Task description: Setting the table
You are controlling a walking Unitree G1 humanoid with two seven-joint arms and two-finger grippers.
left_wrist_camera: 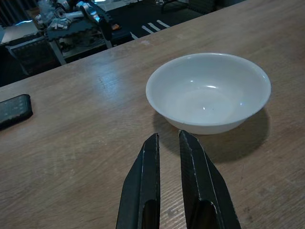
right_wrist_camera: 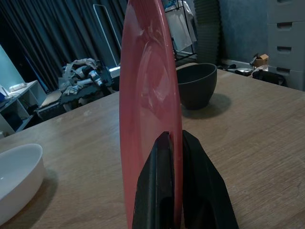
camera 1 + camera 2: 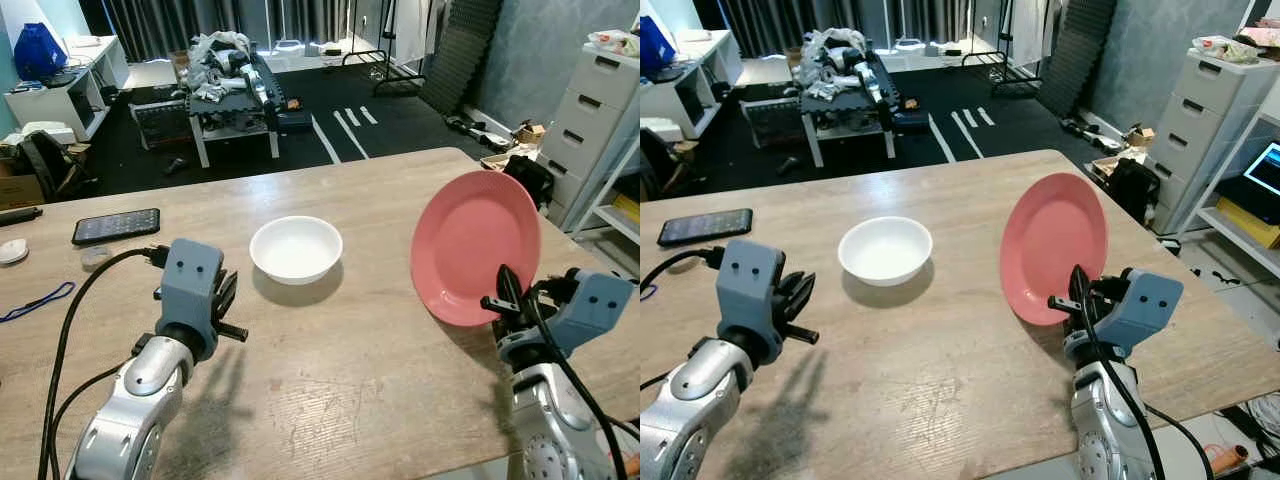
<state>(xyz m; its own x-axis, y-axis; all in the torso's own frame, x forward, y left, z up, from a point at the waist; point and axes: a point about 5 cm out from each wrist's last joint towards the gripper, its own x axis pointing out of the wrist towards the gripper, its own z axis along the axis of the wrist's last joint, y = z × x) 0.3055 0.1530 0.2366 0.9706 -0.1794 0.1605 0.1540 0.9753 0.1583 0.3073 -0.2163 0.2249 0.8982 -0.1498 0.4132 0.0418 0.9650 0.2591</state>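
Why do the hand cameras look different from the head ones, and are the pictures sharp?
Eye views: sharp, evenly lit, soft shadows under the bowl and left gripper. Left wrist view: dimmer, bowl casts a dark shadow. Right wrist view: the plate stands edge-on with glare streaks, pinched by the right gripper.

- A white bowl (image 3: 296, 248) sits on the wooden table (image 3: 330, 400), near its middle.
- To its right, the right gripper (image 3: 503, 293) holds a pink plate (image 3: 475, 246) up on edge by its lower rim.
- The left gripper (image 3: 230, 305) hovers near-left of the bowl.
- A black phone (image 3: 116, 225) lies far left.
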